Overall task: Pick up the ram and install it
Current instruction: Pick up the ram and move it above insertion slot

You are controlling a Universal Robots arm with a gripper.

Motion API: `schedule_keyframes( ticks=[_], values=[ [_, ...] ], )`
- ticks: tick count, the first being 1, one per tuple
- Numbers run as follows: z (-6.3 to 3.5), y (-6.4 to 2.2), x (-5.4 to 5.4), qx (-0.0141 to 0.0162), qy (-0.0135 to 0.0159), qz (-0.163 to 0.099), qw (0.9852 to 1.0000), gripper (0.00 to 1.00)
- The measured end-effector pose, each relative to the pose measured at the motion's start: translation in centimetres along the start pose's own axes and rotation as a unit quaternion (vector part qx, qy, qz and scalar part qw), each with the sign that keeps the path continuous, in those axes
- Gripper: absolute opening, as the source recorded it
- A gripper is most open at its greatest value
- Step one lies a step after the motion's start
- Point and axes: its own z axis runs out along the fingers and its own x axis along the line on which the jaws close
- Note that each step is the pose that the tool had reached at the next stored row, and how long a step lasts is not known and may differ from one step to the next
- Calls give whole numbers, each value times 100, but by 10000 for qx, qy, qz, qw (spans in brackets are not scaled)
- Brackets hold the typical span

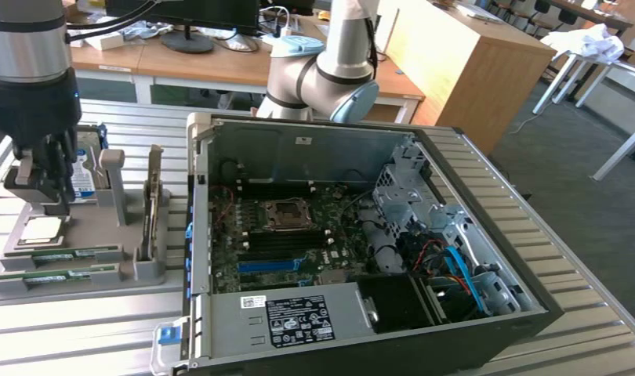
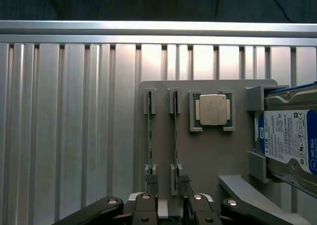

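Note:
Two ram sticks lie in slots at the front of a grey holder, side by side, on the exterior view's left. From the wrist they appear edge-on as thin green strips, one ram stick beside the other. My gripper hangs above the holder, over its back part near the silver processor chip. In the wrist view the gripper stands open with its two fingertips apart near the ends of the sticks, holding nothing.
A blue-labelled hard drive stands in the holder beside the processor chip. An upright card sits at the holder's edge. The open computer case with its motherboard lies to the exterior view's right on the ribbed metal table.

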Motion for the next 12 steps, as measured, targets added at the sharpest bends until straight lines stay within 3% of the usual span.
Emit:
schedule_keyframes(
  ticks=[12],
  values=[
    [115, -6, -2, 0, 0, 0, 10000, 30]
  ],
)
